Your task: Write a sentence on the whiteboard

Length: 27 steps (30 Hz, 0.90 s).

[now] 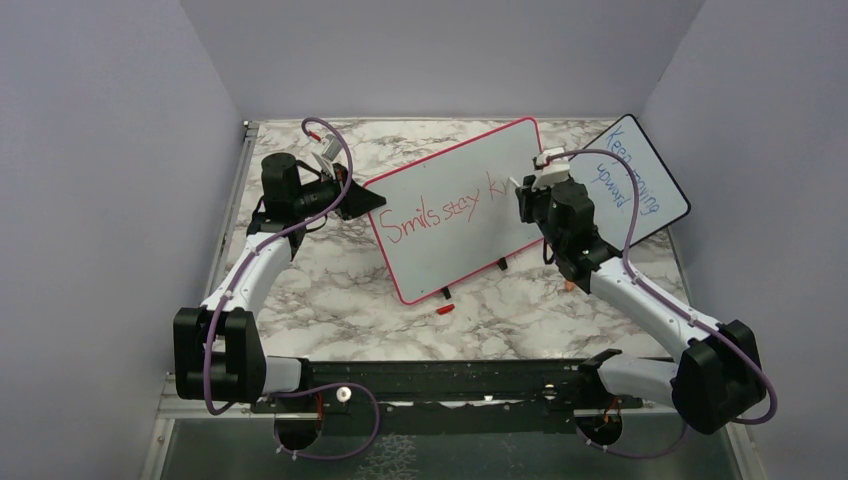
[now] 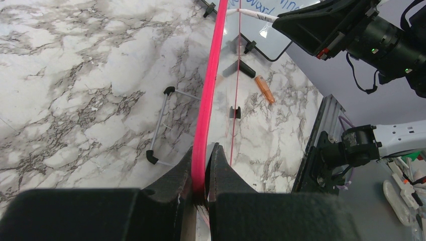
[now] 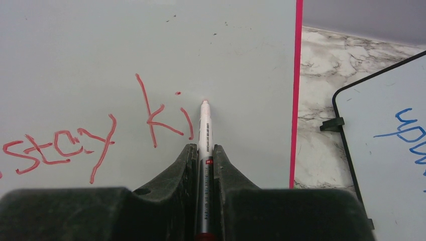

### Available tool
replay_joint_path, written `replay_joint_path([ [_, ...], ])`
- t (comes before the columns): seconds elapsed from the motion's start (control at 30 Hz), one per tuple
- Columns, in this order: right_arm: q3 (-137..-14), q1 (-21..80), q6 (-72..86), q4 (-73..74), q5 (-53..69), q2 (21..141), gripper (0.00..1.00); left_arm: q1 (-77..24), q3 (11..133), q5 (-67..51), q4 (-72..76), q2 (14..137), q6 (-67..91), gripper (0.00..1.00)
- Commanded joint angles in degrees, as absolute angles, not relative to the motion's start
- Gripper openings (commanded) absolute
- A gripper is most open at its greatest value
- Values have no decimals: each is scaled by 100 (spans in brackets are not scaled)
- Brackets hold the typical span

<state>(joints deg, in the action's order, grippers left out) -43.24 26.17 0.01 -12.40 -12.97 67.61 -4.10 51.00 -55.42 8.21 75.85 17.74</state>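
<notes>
Your left gripper [image 2: 201,173] is clamped on the pink frame of the whiteboard [image 1: 440,255] at its 9 o'clock edge, with the board propped mid-table. Your right gripper [image 3: 203,150] is pinched tight on the marker [image 3: 205,125], tip just past the "ki" of the sentence [image 1: 440,213]. Heads up: not much white is left toward the 3 o'clock frame, so big letters could run off the edge, and pressing hard might pivot the board in that one-edge grip.
</notes>
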Motion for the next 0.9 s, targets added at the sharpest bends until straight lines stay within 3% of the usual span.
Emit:
replay_joint_path([
  [0.0, -4542, 2577, 215, -1203, -1076, 6842, 1, -491, 4988, -4737, 326, 7815, 948, 0],
  [0.87, -4016, 2567, 461, -843, -1124, 6489, 1, -487, 4991, -4702, 301, 7858, 932, 0],
])
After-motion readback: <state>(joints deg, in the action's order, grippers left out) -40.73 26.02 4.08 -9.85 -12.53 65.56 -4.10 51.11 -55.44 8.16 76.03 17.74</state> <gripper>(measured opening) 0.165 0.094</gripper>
